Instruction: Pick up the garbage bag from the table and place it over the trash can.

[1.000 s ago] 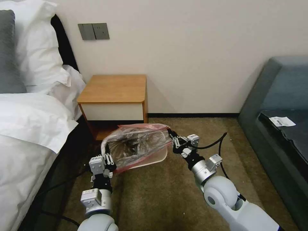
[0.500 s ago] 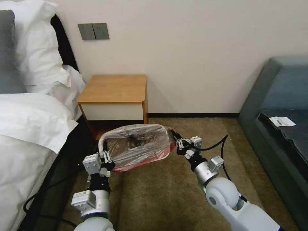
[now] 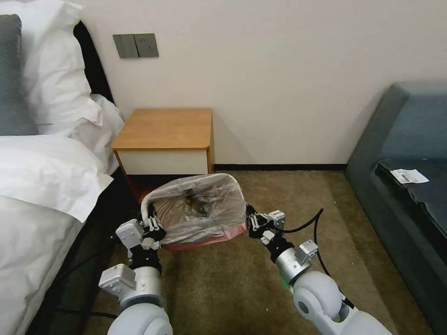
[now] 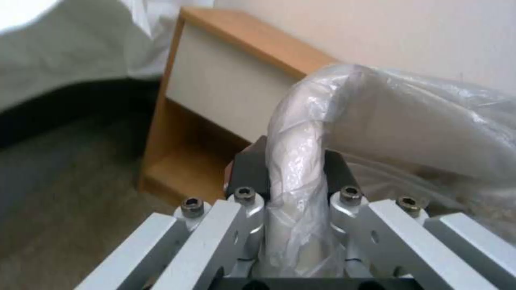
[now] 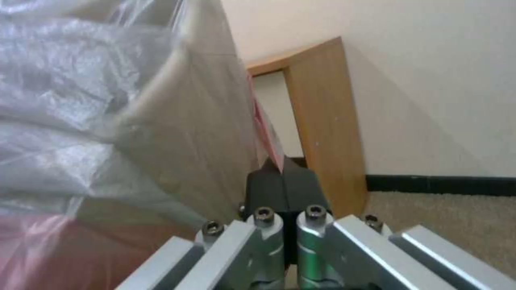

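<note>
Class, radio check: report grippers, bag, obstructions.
Left gripper astride bagged rim of trash can. Right gripper shut on garbage bag edge. Bag over can. Nothing in the way.

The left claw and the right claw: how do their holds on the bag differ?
The left claw is parted around the bag-wrapped rim of the trash can; the right claw is shut on the red edge of the garbage bag. The left one is at the can's bed side, the right one opposite. Both hold the bag.

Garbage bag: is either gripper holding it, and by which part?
Both. The left gripper pinches the garbage bag at the rim; the right gripper pinches its red-banded edge.
</note>
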{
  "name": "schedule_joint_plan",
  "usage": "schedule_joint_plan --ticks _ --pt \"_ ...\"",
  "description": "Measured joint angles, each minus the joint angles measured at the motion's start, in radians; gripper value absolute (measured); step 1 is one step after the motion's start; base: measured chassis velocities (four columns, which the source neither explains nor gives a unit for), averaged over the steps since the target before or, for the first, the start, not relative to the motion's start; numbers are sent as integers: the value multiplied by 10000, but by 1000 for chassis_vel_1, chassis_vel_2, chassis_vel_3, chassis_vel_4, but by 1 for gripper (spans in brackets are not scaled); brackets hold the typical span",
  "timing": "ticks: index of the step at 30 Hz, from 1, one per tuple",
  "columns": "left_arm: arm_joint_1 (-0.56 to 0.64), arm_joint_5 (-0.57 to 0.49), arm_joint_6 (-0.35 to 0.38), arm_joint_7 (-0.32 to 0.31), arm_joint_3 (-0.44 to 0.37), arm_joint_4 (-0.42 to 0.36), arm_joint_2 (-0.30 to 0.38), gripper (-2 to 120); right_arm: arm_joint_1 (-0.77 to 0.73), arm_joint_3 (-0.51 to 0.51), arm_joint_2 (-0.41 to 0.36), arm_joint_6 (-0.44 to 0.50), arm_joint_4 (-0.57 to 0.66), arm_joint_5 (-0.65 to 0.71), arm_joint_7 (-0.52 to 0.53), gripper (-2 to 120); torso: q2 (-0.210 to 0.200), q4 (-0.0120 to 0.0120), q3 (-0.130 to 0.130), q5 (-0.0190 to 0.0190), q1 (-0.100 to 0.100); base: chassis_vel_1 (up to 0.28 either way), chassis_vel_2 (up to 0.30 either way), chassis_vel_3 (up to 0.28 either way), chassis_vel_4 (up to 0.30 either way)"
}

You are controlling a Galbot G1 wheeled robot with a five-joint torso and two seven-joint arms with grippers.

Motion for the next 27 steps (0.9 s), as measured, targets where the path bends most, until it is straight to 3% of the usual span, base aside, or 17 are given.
schedule_joint_plan --ticks 27 --pt "-208 -2826 812 -535 -160 -903 36 11 159 -118 377 375 -1431 -340 23 0 0 1 0 0 0 0 0 0 0"
